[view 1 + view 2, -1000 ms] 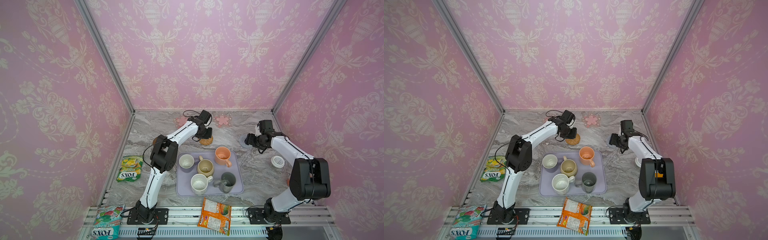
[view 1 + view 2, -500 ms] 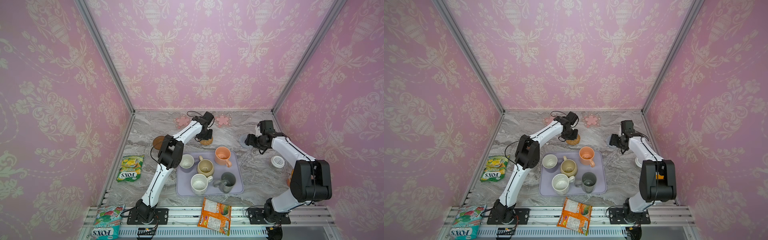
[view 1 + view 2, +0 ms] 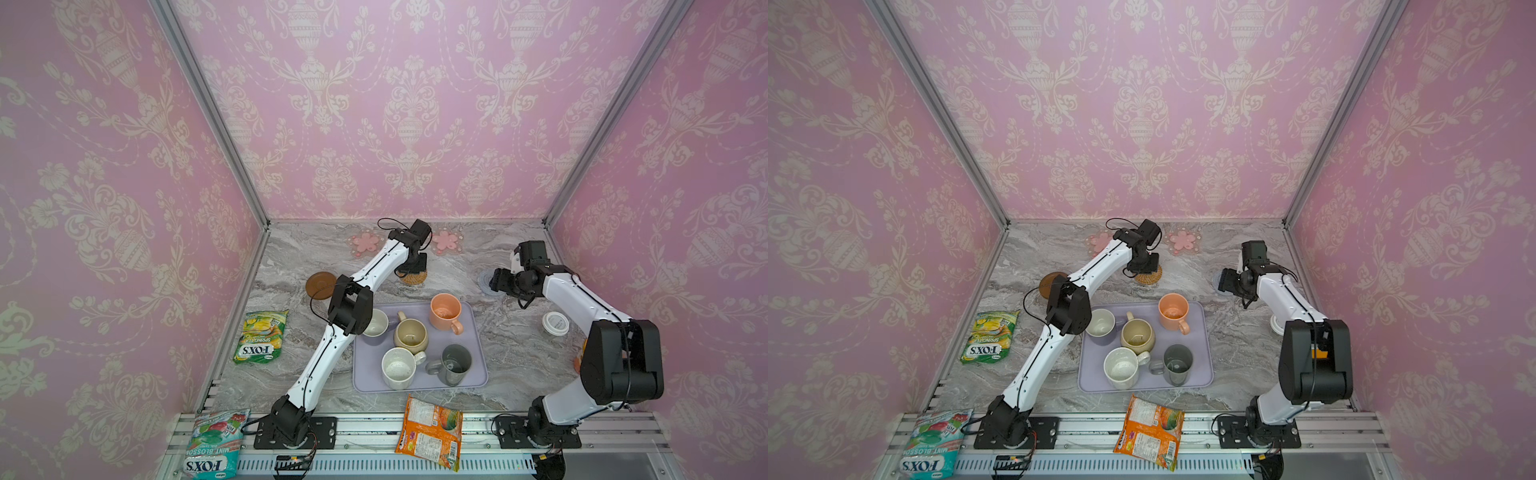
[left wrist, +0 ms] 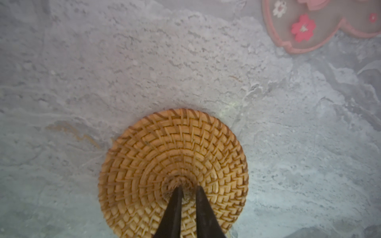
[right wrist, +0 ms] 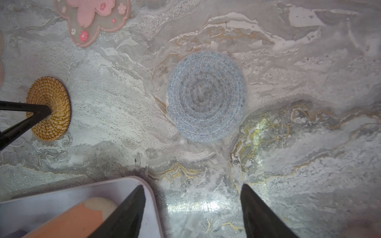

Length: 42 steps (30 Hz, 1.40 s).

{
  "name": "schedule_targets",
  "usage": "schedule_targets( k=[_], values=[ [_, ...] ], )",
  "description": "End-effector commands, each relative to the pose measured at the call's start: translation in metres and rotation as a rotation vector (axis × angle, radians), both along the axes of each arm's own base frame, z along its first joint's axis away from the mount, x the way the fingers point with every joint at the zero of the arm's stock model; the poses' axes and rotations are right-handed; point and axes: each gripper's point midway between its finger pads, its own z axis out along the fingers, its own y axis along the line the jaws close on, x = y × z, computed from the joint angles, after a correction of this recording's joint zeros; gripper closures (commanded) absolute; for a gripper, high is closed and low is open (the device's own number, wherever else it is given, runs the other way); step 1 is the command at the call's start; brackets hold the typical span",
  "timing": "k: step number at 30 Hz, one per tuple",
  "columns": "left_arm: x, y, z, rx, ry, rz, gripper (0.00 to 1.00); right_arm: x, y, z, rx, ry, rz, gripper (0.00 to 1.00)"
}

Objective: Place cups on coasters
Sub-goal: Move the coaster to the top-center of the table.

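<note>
Several cups stand on the lavender tray (image 3: pixel 478 376): lavender (image 3: pixel 376 324), beige (image 3: pixel 410 334), peach (image 3: pixel 445 311), speckled white (image 3: pixel 398 368), dark grey (image 3: pixel 455 363). My left gripper (image 4: pixel 188 188) is shut, its tips pressing on the centre of the woven rattan coaster (image 4: pixel 165 152). My right gripper (image 5: pixel 192 187) is open and empty, over the table between the tray's corner (image 5: pixel 127 183) and the grey-blue coaster (image 5: pixel 207 96). A brown disc coaster (image 3: pixel 320 283) and two pink flower coasters (image 3: pixel 365 244) (image 3: pixel 445 241) lie bare.
A white round lid (image 3: pixel 555 323) lies right of the tray. A yellow-green candy bag (image 3: pixel 261 336) lies at the left. A mint bag (image 3: pixel 214 444) and an orange bag (image 3: pixel 430 436) lie over the front rail. Pink walls close three sides.
The left arm's elbow has swung right, uncovering the brown disc coaster, while its tips have come down onto the rattan coaster. The right gripper has opened slightly wider.
</note>
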Motion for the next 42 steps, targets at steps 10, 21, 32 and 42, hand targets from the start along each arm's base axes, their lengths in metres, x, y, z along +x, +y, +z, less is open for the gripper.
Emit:
schedule_targets(
  k=[10,21,32,42],
  values=[
    [0.036,0.015,-0.030,-0.043,-0.044,0.152,0.81,-0.014,0.001,-0.006,-0.021,0.035,0.028,0.25],
    [0.045,0.017,-0.033,-0.073,-0.049,0.183,0.81,-0.012,0.003,-0.010,-0.003,0.046,0.023,0.25],
    [0.053,0.019,0.044,-0.095,-0.174,0.152,0.77,-0.012,0.007,-0.007,0.012,0.031,0.020,0.25],
    [0.038,0.015,0.130,-0.150,-0.267,0.059,0.71,0.001,0.006,-0.003,-0.006,0.011,0.030,0.25]
  ],
)
